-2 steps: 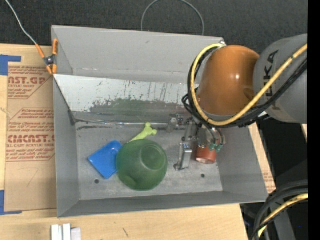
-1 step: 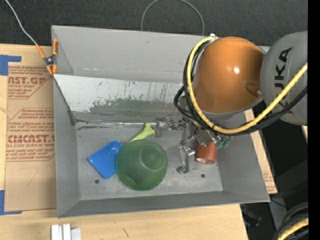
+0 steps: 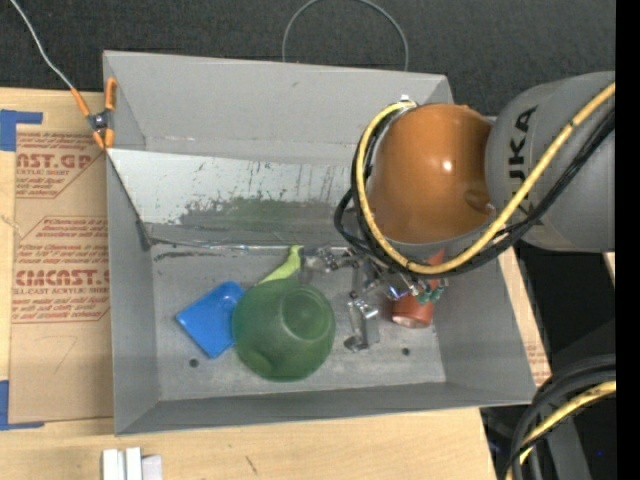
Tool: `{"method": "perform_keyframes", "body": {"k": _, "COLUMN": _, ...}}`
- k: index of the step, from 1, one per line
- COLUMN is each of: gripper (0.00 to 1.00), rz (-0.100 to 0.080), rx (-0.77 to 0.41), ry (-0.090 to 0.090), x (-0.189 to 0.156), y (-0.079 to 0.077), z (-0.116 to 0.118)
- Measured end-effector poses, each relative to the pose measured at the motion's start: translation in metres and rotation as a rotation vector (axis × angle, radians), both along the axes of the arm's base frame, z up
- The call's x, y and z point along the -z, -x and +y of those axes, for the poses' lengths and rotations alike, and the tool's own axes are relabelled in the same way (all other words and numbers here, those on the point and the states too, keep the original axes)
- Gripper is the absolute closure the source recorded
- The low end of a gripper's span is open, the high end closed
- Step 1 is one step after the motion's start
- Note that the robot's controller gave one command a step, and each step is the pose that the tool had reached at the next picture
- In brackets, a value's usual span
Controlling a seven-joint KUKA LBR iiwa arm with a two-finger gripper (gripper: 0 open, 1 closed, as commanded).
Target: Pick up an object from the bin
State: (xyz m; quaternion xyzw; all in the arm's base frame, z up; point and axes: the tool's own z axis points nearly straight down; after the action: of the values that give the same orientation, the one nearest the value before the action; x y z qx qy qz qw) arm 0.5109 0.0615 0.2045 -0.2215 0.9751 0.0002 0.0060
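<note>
My gripper [image 3: 343, 293] hangs low over the right half of the bin floor, under the orange cover. One metal finger [image 3: 358, 326] points toward the front wall and the other [image 3: 325, 260] lies toward the back; they stand open with nothing between them. A green round bowl [image 3: 283, 330] lies just left of the front finger, close to it. A yellow-green curved piece [image 3: 288, 265] pokes out behind the bowl, near the back finger. A small red-brown cylinder [image 3: 411, 310] sits right of the gripper, partly hidden under the wrist.
A blue flat piece [image 3: 209, 318] lies left of the bowl, touching it. The sloping back wall is scuffed. Bare floor shows along the front wall and in the right front corner. The arm and its cables cover the bin's right rear.
</note>
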Motion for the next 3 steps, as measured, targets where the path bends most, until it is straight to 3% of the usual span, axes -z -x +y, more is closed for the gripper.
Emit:
{"method": "perform_keyframes", "body": {"k": 1, "gripper": 0.00, "rz": 0.012, "rx": 0.155, "ry": 0.000, "x": -0.052, "y": -0.003, "z": 0.047}}
{"method": "perform_keyframes", "body": {"k": 2, "gripper": 0.00, "rz": -0.005, "rx": 0.280, "ry": -0.006, "x": -0.014, "y": -0.033, "z": 0.043}}
{"method": "perform_keyframes", "body": {"k": 3, "gripper": 0.00, "rz": 0.005, "rx": 0.058, "ry": -0.001, "x": 0.035, "y": -0.045, "z": 0.098}}
